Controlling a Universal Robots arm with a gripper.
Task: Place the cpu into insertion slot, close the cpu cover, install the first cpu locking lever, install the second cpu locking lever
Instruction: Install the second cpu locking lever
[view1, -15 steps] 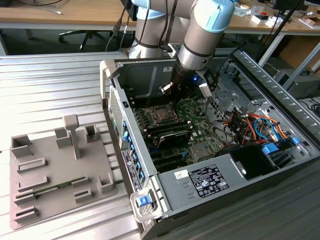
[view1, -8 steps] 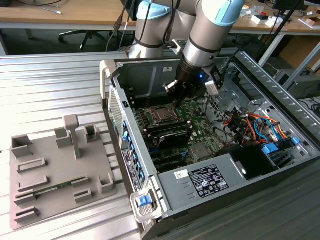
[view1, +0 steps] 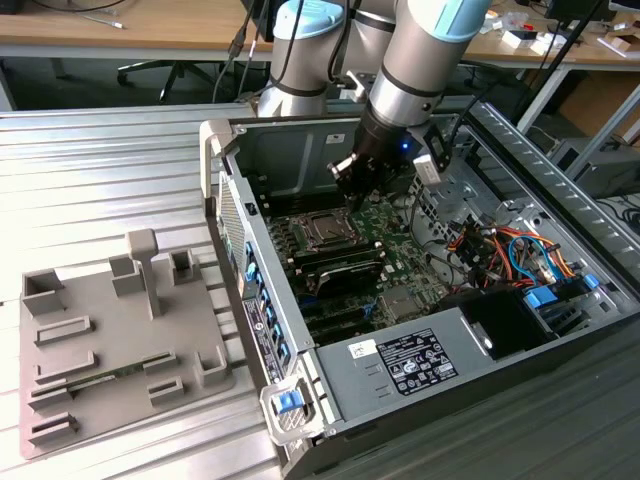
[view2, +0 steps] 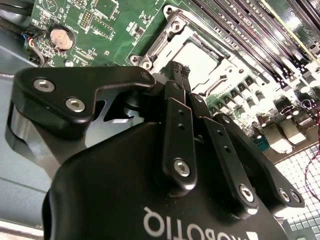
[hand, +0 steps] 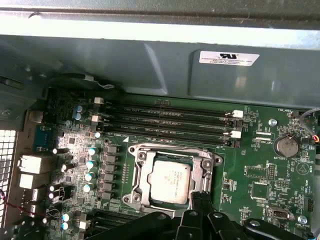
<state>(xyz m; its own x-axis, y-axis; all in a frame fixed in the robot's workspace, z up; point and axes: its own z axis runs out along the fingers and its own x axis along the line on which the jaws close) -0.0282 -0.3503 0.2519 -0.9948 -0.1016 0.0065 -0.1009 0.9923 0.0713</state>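
Note:
The cpu (hand: 170, 181) lies flat in the motherboard socket with its grey metal top showing, also seen as the cpu (view2: 197, 60) and, inside the open computer case, the cpu (view1: 325, 232). The cpu cover (hand: 144, 175) lies down around it as a silver frame, seen again as the cpu cover (view2: 175, 27). I cannot tell the locking levers apart from the frame. My gripper (view2: 179, 70) hangs just above one edge of the socket, its black fingers pressed together with nothing between them. The gripper (hand: 200, 200) overlaps the socket's rim, and the gripper (view1: 352, 185) hovers over the board.
Memory slots (hand: 170, 120) run along one side of the socket, with the case wall (hand: 150, 65) behind. A coin battery (hand: 286, 146) sits on the board. Coloured cables (view1: 500, 250) and a power supply (view1: 410, 360) fill the case. A grey fixture plate (view1: 110, 330) lies outside.

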